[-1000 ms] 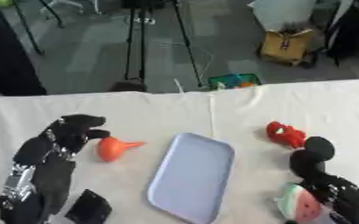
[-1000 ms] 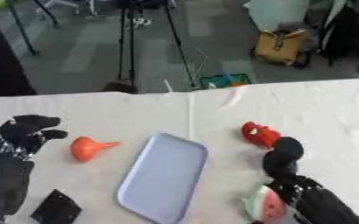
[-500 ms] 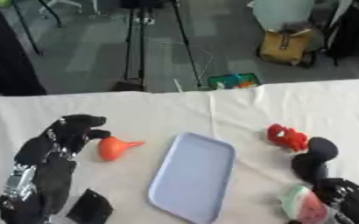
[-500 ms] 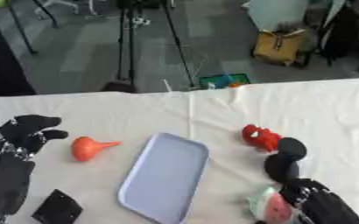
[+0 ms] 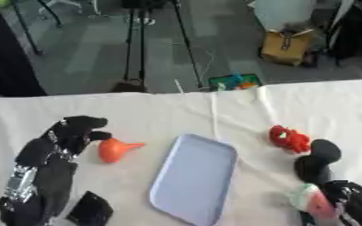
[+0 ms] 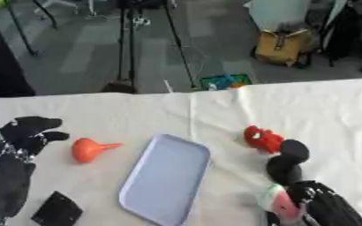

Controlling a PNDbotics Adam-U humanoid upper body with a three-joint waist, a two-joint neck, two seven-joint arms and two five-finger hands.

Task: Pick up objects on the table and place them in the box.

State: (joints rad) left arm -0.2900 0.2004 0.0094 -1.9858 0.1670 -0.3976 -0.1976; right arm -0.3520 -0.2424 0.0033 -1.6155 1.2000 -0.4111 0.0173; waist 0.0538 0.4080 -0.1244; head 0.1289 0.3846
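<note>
Nearest edge, left: small flat black square object (image 5: 90, 208) lying on the white cloth-covered table (image 5: 161, 110), just beside the left forearm. Could be swept off by an arm swing.

Nearest edge, right: right hand (image 5: 346, 203) curled round a watermelon-slice toy, red flesh with green-white rind (image 5: 311, 201). Held low at the table edge, not over the tray. Risk: slice slipping from the fingers (image 6: 286, 165) in transit, or dropped short of the target.

Centre: pale lavender flat rectangular plastic tray (image 5: 193, 176), empty, apparently serving as the box. Shallow rim; anything released from height likely to bounce or slide out.

Mid left: left hand (image 5: 69, 133), fingers relaxed, holding nothing, fingertips just beside the bulb end of an orange plastic funnel-shaped toy (image 5: 115, 149). Rounded shape; a nudge before closure would roll it away.

Mid right: small red lumpy toy figure (image 5: 289, 138), near a black two-disc object. Could be knocked toward the far edge by the carry toward the tray.

Beyond the table: floor clutter, irrelevant.
</note>
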